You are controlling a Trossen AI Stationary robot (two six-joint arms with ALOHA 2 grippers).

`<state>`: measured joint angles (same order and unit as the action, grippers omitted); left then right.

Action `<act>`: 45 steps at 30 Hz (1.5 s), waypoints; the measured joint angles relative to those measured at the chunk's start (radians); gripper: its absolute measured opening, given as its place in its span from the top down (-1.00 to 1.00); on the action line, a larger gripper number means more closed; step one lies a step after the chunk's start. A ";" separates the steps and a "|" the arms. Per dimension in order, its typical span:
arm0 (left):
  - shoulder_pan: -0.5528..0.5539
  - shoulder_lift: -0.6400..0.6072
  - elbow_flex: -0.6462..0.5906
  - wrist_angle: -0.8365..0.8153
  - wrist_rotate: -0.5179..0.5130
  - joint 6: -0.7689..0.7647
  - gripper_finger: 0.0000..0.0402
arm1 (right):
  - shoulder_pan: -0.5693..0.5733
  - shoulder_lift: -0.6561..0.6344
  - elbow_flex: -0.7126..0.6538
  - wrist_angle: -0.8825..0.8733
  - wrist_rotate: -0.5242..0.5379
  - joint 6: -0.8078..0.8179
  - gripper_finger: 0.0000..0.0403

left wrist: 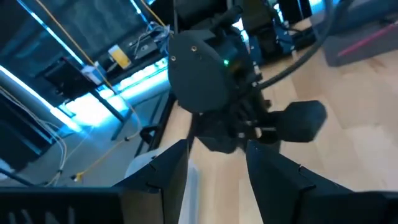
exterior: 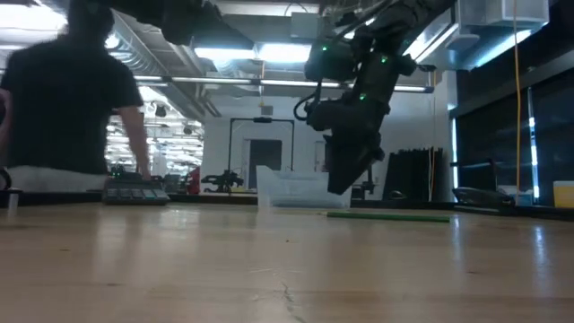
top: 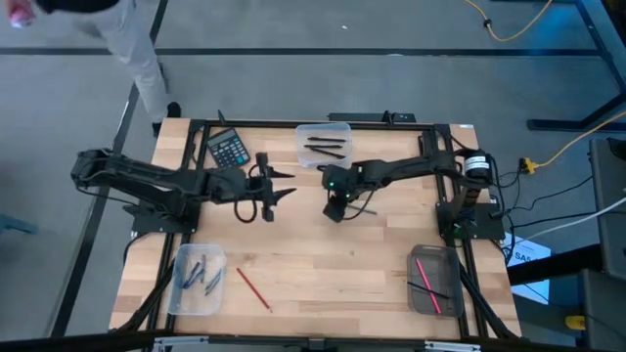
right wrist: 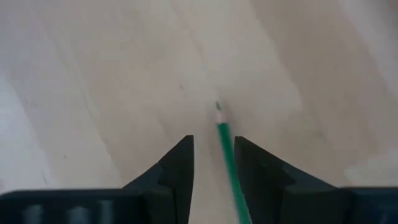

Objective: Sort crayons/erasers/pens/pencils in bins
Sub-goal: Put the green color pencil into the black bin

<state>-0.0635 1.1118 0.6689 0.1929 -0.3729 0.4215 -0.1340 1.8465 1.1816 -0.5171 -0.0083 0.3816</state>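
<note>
A green pencil (exterior: pixel 387 215) lies flat on the wooden table, right of centre. My right gripper (exterior: pixel 343 186) hangs just above one end of it, pointing down and open. In the right wrist view its fingers stand on either side of the green pencil (right wrist: pixel 225 143) without touching it. My left gripper (top: pixel 279 191) hovers open left of centre, pointing toward the right arm. A red pencil (top: pixel 252 288) lies near the front edge. Black pens lie in the clear far bin (top: pixel 325 145), grey-blue sticks in the clear near-left bin (top: pixel 196 279), and black and pink sticks in the dark grey near-right bin (top: pixel 435 281).
A black calculator (top: pixel 230 149) sits at the far left of the table, beside the far bin. A person (exterior: pixel 72 99) stands beyond the table's far left corner. Bare wood stretches across the middle and the near centre of the table.
</note>
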 joint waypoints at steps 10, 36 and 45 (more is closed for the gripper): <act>0.052 0.008 0.000 -0.075 0.001 0.000 0.22 | 0.013 0.066 -0.001 0.025 0.005 0.002 0.57; 0.217 0.008 0.000 -0.018 0.206 0.054 0.22 | 0.014 0.122 0.280 -0.471 0.090 -0.185 0.78; 0.257 0.008 0.000 -0.018 0.275 0.053 0.22 | 0.014 0.123 0.245 -0.557 0.148 -0.573 0.58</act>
<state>0.1938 1.1202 0.6689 0.1753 -0.0976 0.4750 -0.1204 1.9694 1.4262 -1.0741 0.1396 -0.1912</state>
